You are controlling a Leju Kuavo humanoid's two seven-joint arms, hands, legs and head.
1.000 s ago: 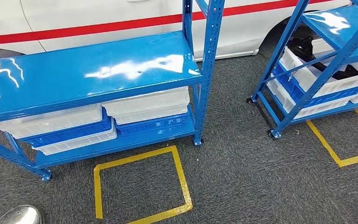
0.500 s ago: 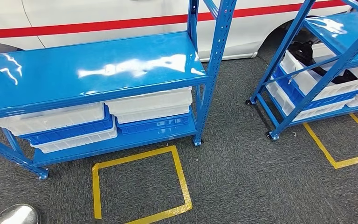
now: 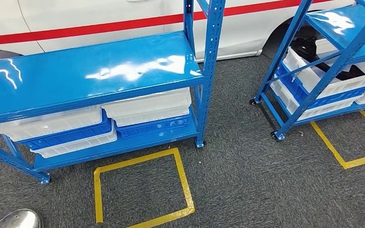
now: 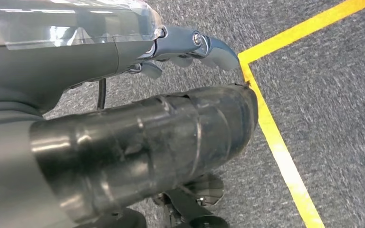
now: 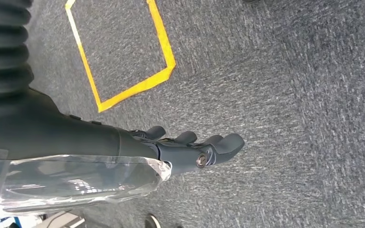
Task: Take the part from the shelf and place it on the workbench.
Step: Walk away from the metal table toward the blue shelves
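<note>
Black parts [image 3: 308, 49] lie in white bins [image 3: 313, 78] on the blue rack [image 3: 335, 66] at the right of the head view, a second dark piece [image 3: 352, 72] beside them. My left hand [image 4: 185, 45] hangs over the grey carpet with fingers stretched out and nothing in them. My right hand [image 5: 190, 149] also hangs above the carpet, fingers extended and empty. A silver object shows at the lower left of the head view.
A blue shelf [image 3: 90, 71] with a bare glossy top board stands ahead at the left, white and blue bins [image 3: 147, 111] stacked beneath it. Yellow tape squares [image 3: 185, 185] mark the carpet in front of each rack. A white car with a red stripe [image 3: 100, 26] stands behind.
The whole head picture swayed a little to the right and then back to the left; the camera moved, while the shelves and bins kept their places.
</note>
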